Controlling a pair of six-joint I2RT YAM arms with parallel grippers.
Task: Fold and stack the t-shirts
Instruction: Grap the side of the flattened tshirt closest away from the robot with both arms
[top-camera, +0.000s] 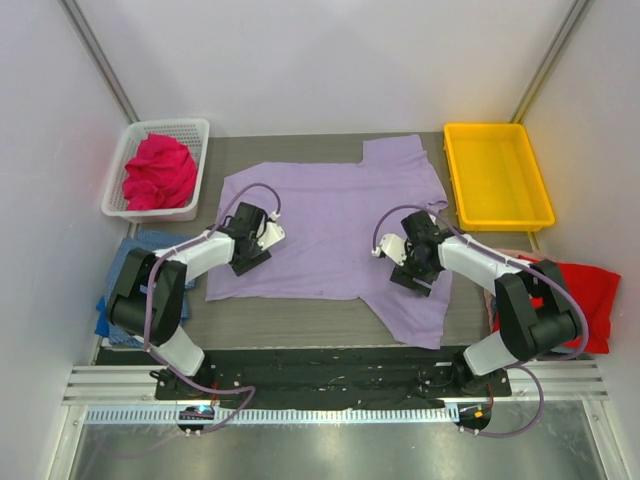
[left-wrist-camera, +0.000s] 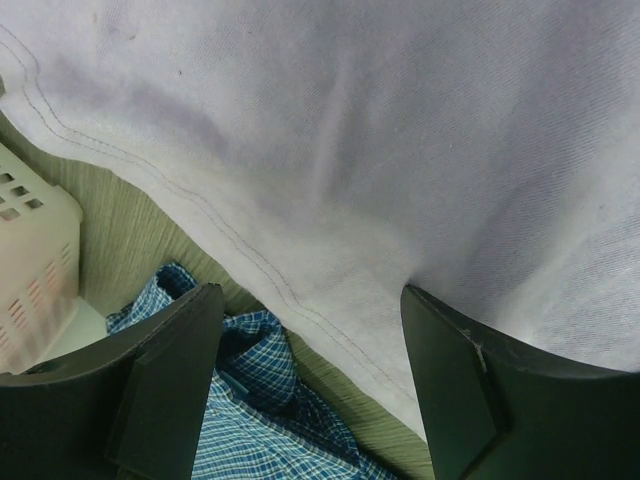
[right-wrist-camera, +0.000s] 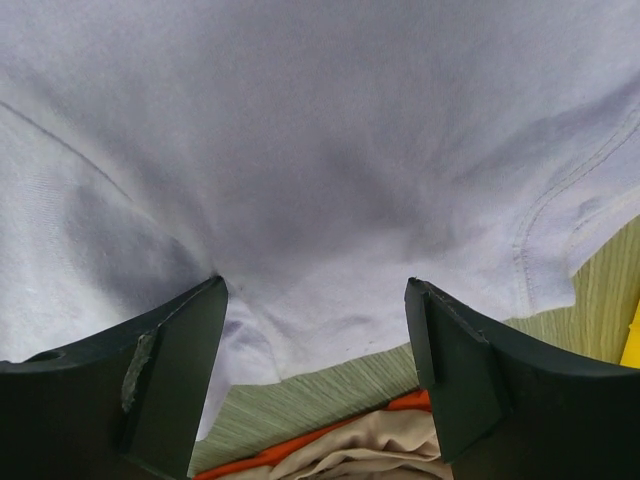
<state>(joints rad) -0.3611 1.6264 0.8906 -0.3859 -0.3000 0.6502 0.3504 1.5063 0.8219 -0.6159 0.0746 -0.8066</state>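
The lavender t-shirt (top-camera: 330, 215) lies spread flat across the middle of the table. My left gripper (top-camera: 250, 262) stands open over its left hem (left-wrist-camera: 300, 290), one finger (left-wrist-camera: 460, 380) down on the cloth, the other (left-wrist-camera: 165, 380) over the blue checked t-shirt (left-wrist-camera: 240, 425). My right gripper (top-camera: 412, 282) is open over the lavender shirt's right lower part (right-wrist-camera: 320, 150), both tips at the cloth near its edge. The blue checked shirt (top-camera: 125, 265) sits crumpled at the left. A magenta-pink shirt (top-camera: 158, 172) fills the basket. The red shirt (top-camera: 585, 290) lies at the right.
The white mesh basket (top-camera: 195, 130) stands at the back left, and its corner (left-wrist-camera: 30, 250) shows near my left gripper. A yellow tray (top-camera: 497, 175) is at the back right. Beige cloth (right-wrist-camera: 370, 445) on orange-red fabric lies just below my right gripper.
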